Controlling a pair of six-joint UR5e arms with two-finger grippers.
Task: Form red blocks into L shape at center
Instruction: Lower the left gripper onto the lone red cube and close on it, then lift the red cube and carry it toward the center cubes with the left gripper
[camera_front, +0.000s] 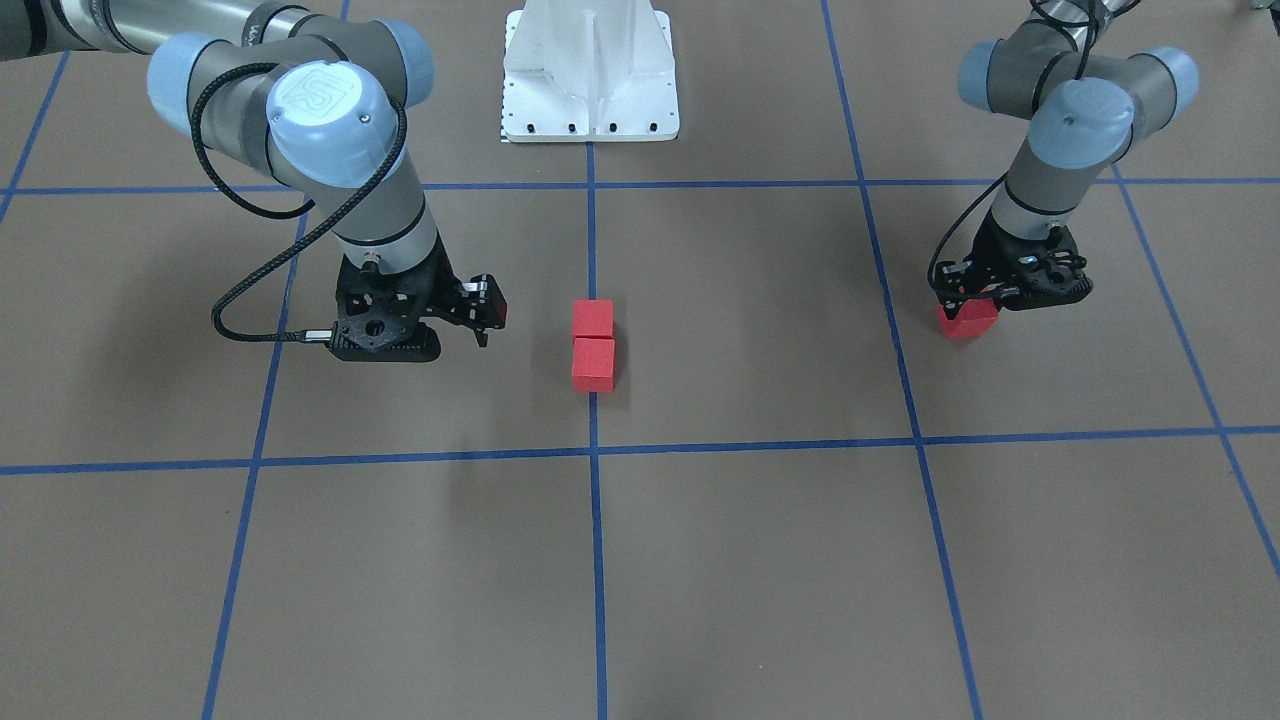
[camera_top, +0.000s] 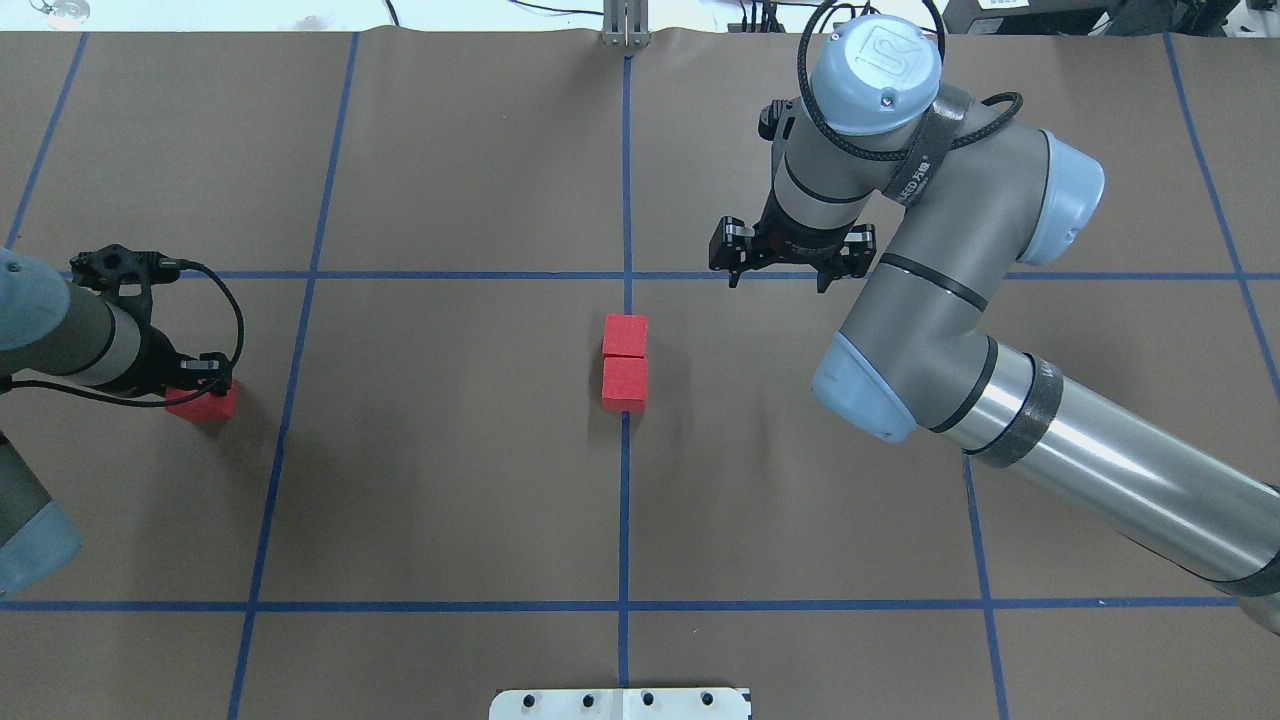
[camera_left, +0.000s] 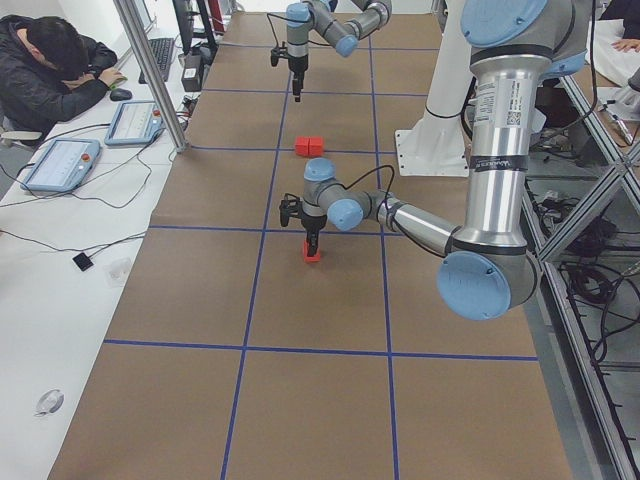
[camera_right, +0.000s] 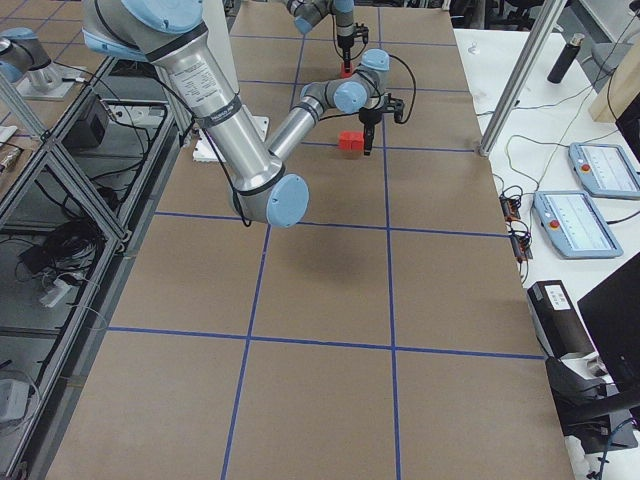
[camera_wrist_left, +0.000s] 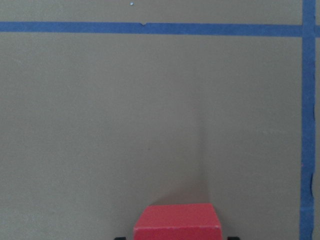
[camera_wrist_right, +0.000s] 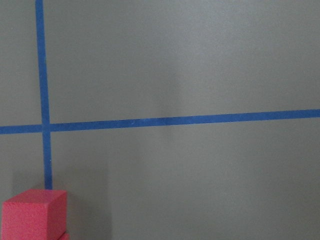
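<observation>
Ref = mid blue line (camera_top: 624, 500). Two red blocks (camera_top: 625, 383) sit on it at center (camera_top: 600, 440) of counter (camera_top: 450, 480), touching, end to end along line: reads as long leg of L, done. Third red block (camera_front: 968, 322) well off line, L-arm side; needed beside one end as foot. Left pincer (camera_front: 985, 302) straddles it, tips closing in from both sides, not yet clamped; grip spot sits at frame edge. Right pincer (camera_top: 778, 285) near line, past pair, wide, empty, likely kept clear of drop spot. Cap logo (camera_top: 885, 42) reads "UR"; strap lettering too small.
</observation>
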